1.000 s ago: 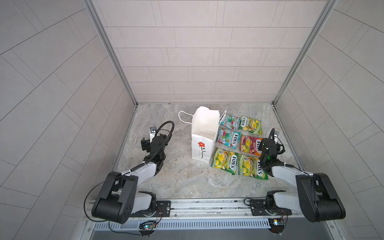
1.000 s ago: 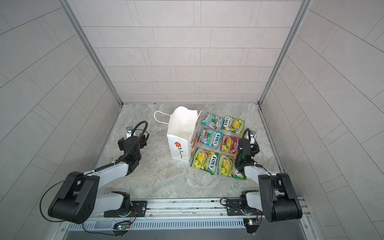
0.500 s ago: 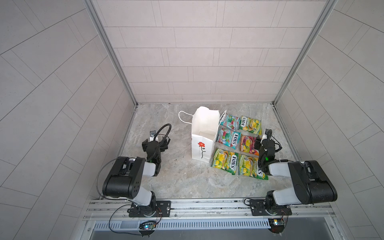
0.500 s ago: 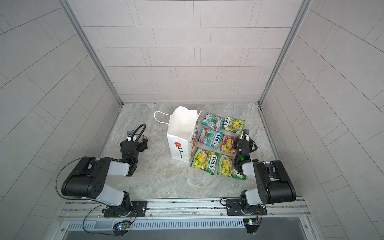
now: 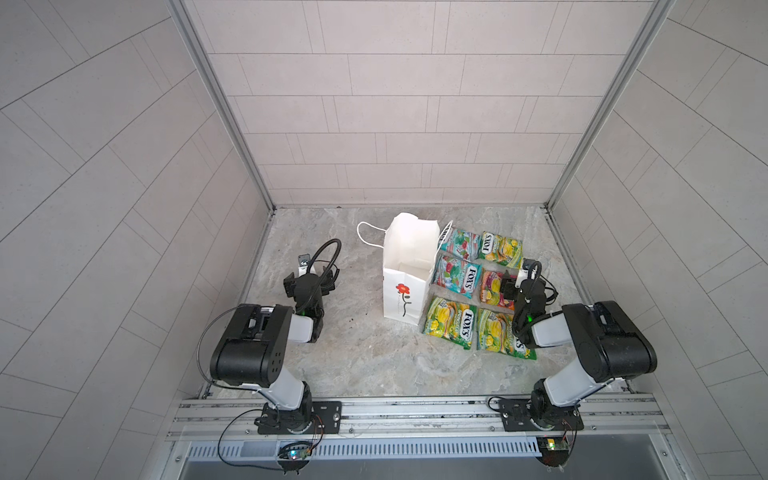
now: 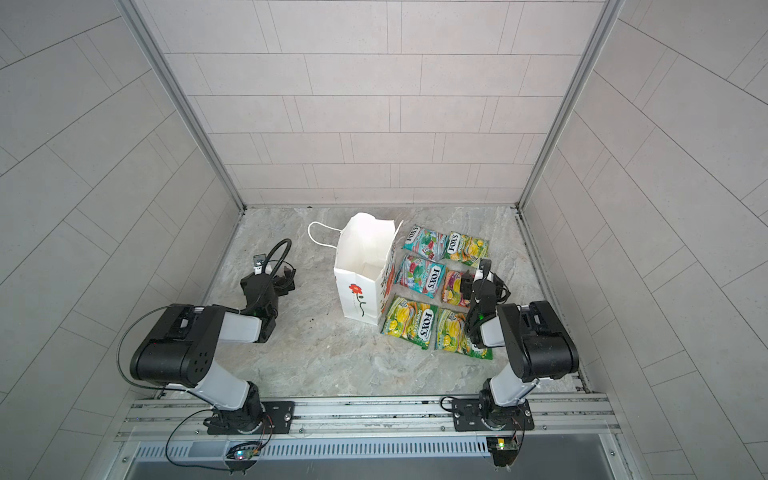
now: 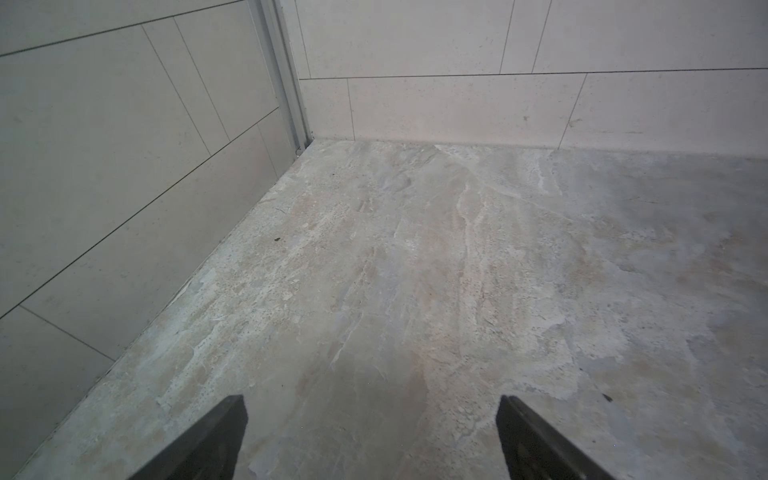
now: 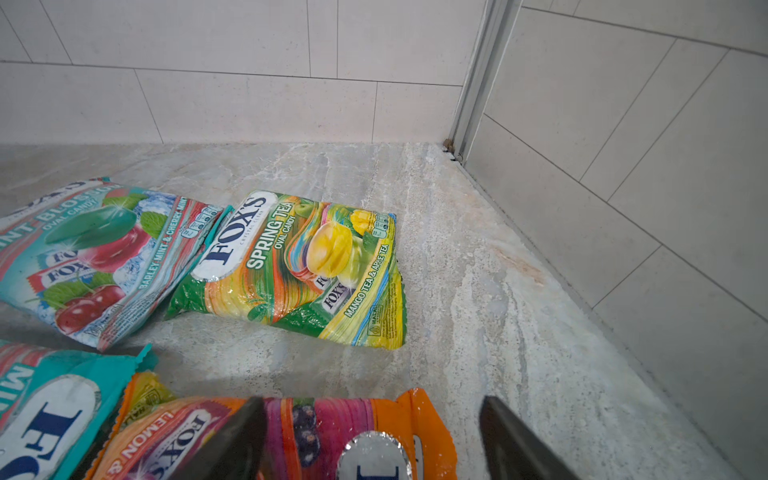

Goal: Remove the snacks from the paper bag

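Note:
The white paper bag stands upright with its mouth open, and only white paper shows inside. Right of it, several snacks lie flat on the floor: two teal packets, green-yellow ones and an orange-red one. My right gripper is open low over the orange-red packet's edge, gripping nothing. My left gripper is open over bare floor, left of the bag.
The tiled side walls stand close to both arms, and the back wall is behind the bag. The bag's cord handle hangs out at its back left. A metal rail runs along the front.
Both arms have moved, with their elbows now farther from the front rail. The right gripper's jaws have spread wide over the orange-red packet. The bag and packets have not moved.

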Robot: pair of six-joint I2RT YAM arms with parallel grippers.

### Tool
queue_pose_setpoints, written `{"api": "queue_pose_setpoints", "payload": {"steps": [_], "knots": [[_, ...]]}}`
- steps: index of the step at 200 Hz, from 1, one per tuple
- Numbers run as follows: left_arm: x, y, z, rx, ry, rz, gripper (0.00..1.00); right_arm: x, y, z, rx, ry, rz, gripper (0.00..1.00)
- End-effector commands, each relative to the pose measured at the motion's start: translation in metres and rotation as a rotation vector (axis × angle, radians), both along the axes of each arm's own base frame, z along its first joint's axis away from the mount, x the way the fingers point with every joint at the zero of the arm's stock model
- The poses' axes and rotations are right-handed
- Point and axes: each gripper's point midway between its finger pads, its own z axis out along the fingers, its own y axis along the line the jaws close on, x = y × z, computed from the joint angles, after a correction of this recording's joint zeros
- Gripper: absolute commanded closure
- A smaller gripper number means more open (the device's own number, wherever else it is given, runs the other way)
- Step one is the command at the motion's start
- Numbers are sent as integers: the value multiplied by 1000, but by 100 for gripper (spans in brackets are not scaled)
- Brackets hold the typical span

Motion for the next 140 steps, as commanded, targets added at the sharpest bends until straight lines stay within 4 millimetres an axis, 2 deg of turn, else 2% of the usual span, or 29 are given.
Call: {"api": "queue_pose_setpoints", "payload": {"steps": [1, 140], "knots": [[-2, 8, 3, -6, -22, 47, 0, 6, 1, 6, -14, -3, 4, 1], [4, 3, 1, -1, 9, 21, 0, 7, 1, 6, -17, 1, 3, 1]]}}
